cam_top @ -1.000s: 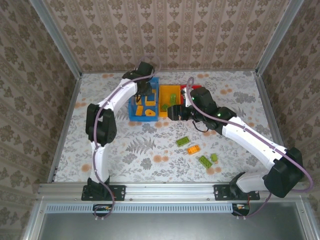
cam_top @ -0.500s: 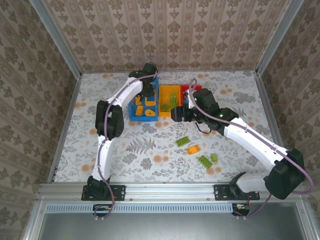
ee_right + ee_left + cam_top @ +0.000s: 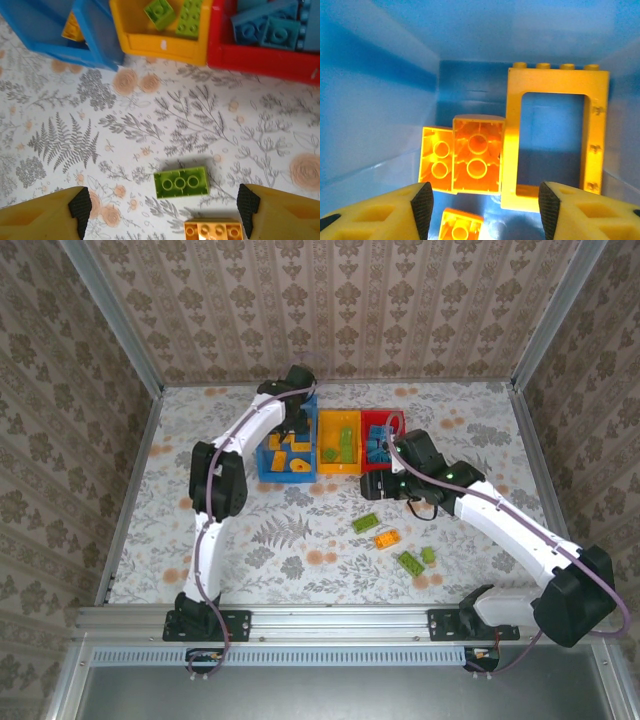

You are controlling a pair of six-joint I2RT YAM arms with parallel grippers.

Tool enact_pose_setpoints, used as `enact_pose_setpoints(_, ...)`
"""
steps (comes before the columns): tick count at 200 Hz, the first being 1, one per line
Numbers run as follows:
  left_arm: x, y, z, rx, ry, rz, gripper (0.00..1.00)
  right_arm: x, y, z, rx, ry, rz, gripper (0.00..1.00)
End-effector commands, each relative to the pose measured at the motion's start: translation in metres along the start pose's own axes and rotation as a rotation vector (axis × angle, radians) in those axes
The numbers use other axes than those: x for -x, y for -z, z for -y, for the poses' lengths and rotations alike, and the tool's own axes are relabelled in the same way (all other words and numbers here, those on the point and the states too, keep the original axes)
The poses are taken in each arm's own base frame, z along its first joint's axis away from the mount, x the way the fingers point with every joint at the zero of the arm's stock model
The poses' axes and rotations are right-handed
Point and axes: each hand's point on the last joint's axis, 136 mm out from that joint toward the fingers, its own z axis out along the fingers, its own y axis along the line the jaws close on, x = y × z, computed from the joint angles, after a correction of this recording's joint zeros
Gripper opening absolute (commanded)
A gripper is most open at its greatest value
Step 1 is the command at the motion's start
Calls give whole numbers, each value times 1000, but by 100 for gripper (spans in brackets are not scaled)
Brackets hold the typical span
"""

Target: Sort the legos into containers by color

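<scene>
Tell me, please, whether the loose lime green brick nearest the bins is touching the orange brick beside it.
Apart. The right wrist view shows a strip of bare table between the lime green brick and the orange brick.

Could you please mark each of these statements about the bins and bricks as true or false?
1. The orange-yellow bin holds lime green bricks. True.
2. The red bin holds orange bricks. False: it holds blue bricks.
3. The orange frame lies in the blue bin. True.
4. The left fingers clamp a brick. False: they stand open with nothing between them.
5. Every brick is already binned. False: a lime green brick and an orange brick lie on the table.
</scene>
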Motion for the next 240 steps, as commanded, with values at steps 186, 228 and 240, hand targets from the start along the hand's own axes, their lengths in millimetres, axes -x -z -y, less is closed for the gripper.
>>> enact_pose_setpoints(186, -223, 193, 17, -537, -303, 159, 67, -91, -105, -3, -303, -911, -187, 67)
enact_pose_setpoints(228, -228, 201, 5, -535, -296, 174, 67, -99, -118, 4, -359, -949, -191, 63)
enact_pose_setpoints(240, -229, 201, 3, -534, -291, 177, 67, -97, -122, 6, -361, -942, -178, 61)
